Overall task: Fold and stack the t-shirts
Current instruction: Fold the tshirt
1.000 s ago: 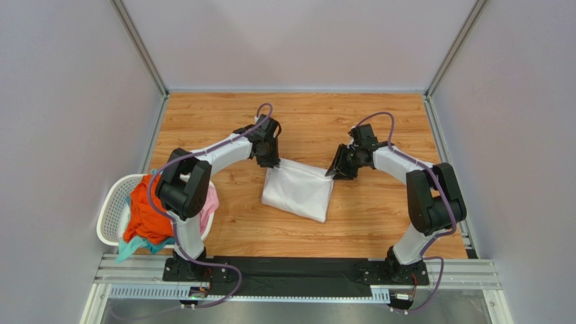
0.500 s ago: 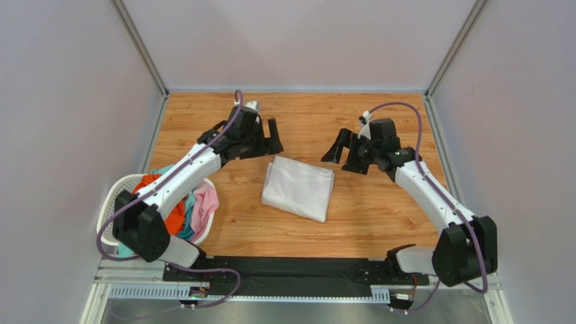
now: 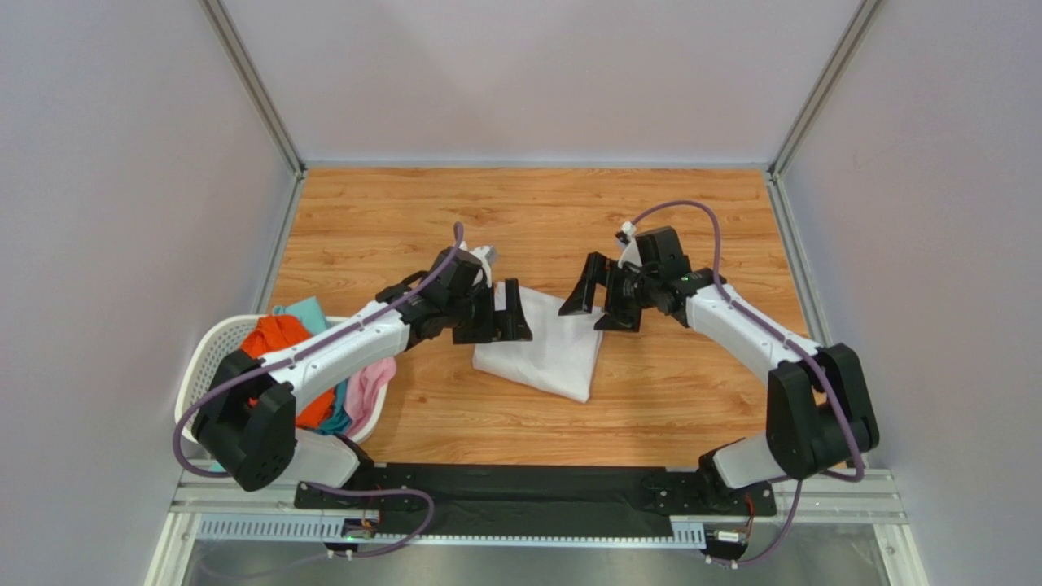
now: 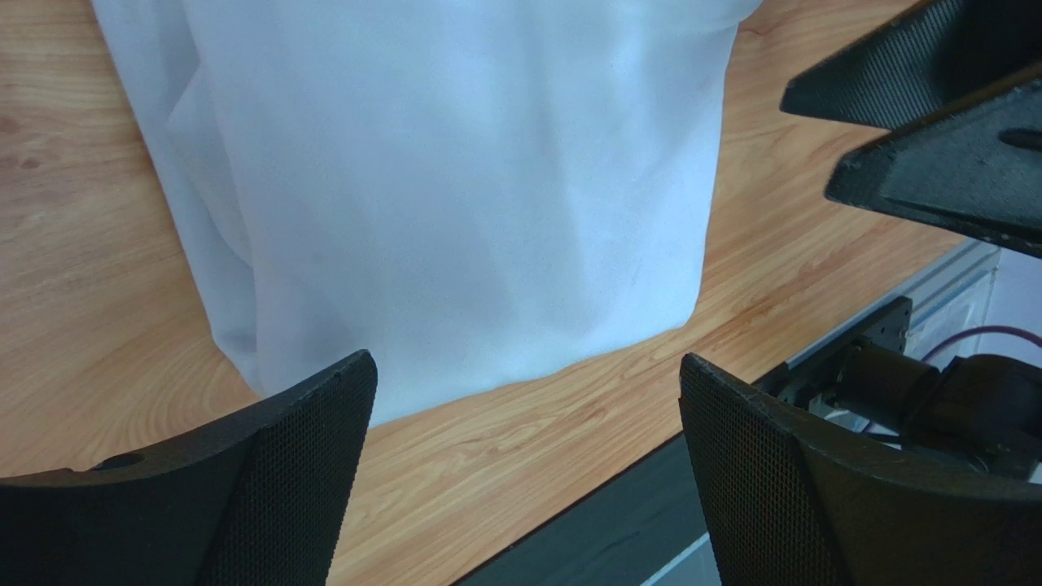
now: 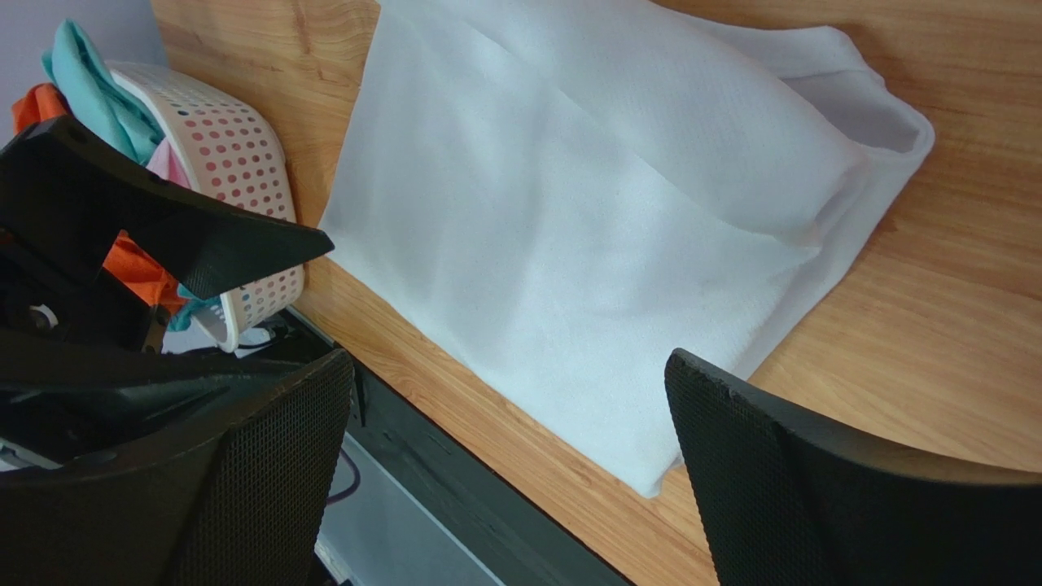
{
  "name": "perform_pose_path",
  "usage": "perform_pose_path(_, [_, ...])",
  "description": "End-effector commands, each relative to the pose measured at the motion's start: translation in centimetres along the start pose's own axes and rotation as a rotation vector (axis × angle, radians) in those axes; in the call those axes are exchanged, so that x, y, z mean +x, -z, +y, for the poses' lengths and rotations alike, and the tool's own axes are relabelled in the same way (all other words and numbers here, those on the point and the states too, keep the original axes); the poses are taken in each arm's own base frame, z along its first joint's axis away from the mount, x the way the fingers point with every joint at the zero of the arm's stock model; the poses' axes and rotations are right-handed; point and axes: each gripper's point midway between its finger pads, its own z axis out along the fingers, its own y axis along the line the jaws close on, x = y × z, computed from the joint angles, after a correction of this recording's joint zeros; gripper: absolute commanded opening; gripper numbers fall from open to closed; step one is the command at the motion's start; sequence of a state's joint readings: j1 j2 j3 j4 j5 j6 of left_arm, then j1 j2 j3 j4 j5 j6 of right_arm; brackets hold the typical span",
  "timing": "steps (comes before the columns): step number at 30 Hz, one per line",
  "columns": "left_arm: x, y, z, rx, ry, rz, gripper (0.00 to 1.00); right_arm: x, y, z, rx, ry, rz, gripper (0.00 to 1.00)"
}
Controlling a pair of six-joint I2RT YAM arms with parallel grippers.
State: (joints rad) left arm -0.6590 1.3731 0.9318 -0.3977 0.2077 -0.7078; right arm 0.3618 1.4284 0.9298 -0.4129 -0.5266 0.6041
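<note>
A folded white t-shirt [image 3: 547, 354] lies flat on the wooden table [image 3: 685, 403], loose of both grippers. My left gripper [image 3: 502, 320] hovers open over its back left part, and the left wrist view shows the white t-shirt [image 4: 465, 183] beyond my wide-apart, empty left gripper [image 4: 524, 366]. My right gripper [image 3: 591, 310] hangs open above the back right corner. In the right wrist view the white t-shirt [image 5: 612, 220] lies past my right gripper [image 5: 508, 366], which holds nothing. Orange [image 3: 279, 338], teal [image 3: 302, 316] and pink [image 3: 369, 388] t-shirts sit bunched in the basket.
A white perforated laundry basket [image 3: 206, 366] stands at the table's left near edge, also seen as the basket [image 5: 232, 159] in the right wrist view. Grey walls close in the table on three sides. A black rail [image 3: 538, 488] runs along the front.
Both grippers have opened and let go of the white t-shirt's back corners. They lifted away toward the back, then came in again over the shirt's back edge.
</note>
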Motion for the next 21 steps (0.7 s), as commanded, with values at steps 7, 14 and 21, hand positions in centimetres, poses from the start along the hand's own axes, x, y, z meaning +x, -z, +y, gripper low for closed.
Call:
perform_pose_path(7, [2.1,-2.8,1.4,0.026,-0.025,0.036,1.0,-2.7,-4.9,-1.4,0.016,0.016,0.017,1.0])
perform_pose_path(14, [5.8,-4.8,4.8,-0.04,-0.005,0.128,1.0,-2.3,-6.7,-4.1,0.092,0.006,0.04,1.0])
perform_pose_path(21, [7.6,-4.7,5.9,-0.057,0.046,0.142,1.0,-2.0,-6.7,-4.3,0.101,0.011,0.063,1.0])
